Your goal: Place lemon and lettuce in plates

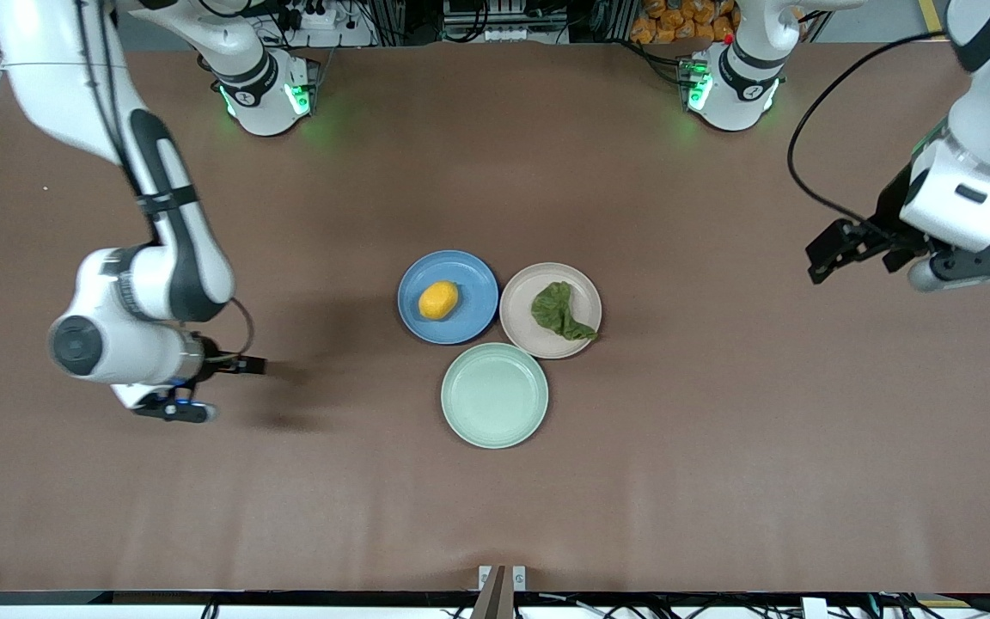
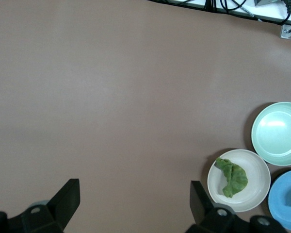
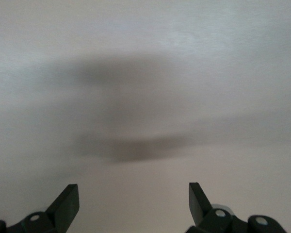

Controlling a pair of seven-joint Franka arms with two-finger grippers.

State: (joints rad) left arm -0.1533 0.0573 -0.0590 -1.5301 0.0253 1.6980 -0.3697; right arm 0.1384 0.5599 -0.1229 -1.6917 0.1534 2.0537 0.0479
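Spreading brown and wide, the bench [image 1: 495,516] carries three plates, one lemon and one lettuce leaf, with two arms held above its ends.

Of the arms, the right one hangs over bare bench at the right arm's end, at about nine o'clock from the plates; the right gripper [image 3: 134,204] holds nothing, its fingers spread wide apart with only shadowed bench between them. Over the left arm's end, at about two to three o'clock from the plates and well apart from them, the left gripper [image 2: 135,200] is likewise spread wide and holds nothing.

Three round plates of equal size sit clustered at the middle, each just beside the other two. At the cluster's ten o'clock is the blue plate [image 1: 469,322]; at its two o'clock is the beige-pink plate [image 1: 519,327]; at six o'clock, nearest the front camera, is the mint-green plate [image 1: 495,395], which holds nothing.

One lettuce leaf [image 1: 559,311], dark green and crumpled, lies in the beige-pink plate, its tip reaching the rim at about four o'clock.

One lemon [image 1: 438,300] rests in the blue plate, slightly toward nine o'clock of that plate's middle.
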